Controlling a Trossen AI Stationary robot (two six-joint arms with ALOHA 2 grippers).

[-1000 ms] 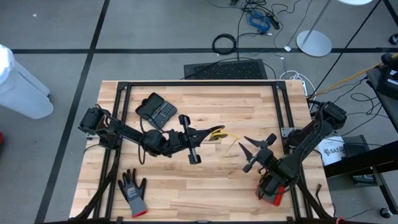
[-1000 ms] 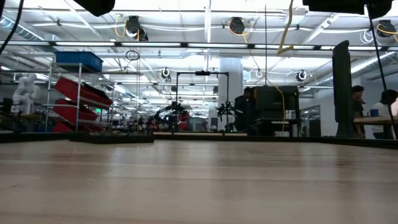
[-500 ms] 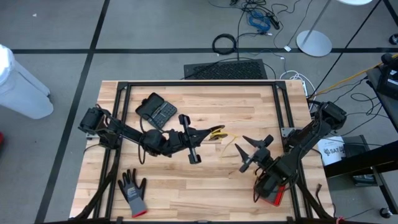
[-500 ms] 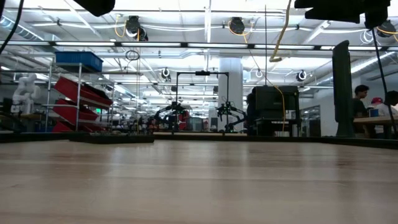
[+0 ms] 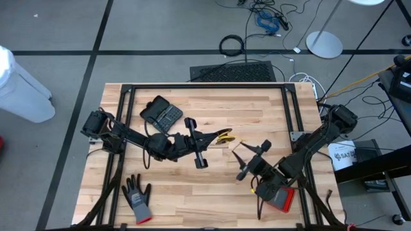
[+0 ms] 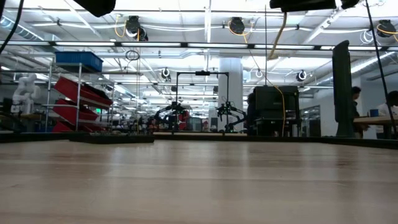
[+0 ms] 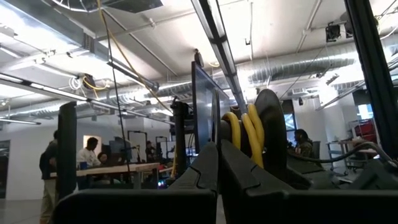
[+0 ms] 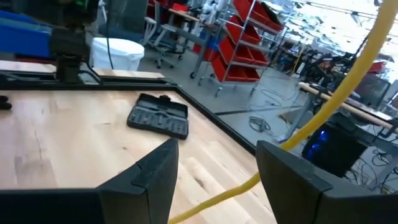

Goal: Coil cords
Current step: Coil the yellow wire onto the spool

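Low view: both hands out of frame, yellow cord (image 6: 278, 37) cut off.

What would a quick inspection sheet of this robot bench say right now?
Surface: wooden table inside a black frame, bare in the middle.
Job's things: yellow cord, partly looped, one end trailing toward the right arm.
Clutter: black case near the back, grey glove at the front left.
Grippers: left pincer shut on the yellow cord's loops; right pincer open, the cord's free end running between its fingers.
Cables: black cable ring and loose wires on the floor behind the table.
Surroundings: red shelving and people standing at far benches.
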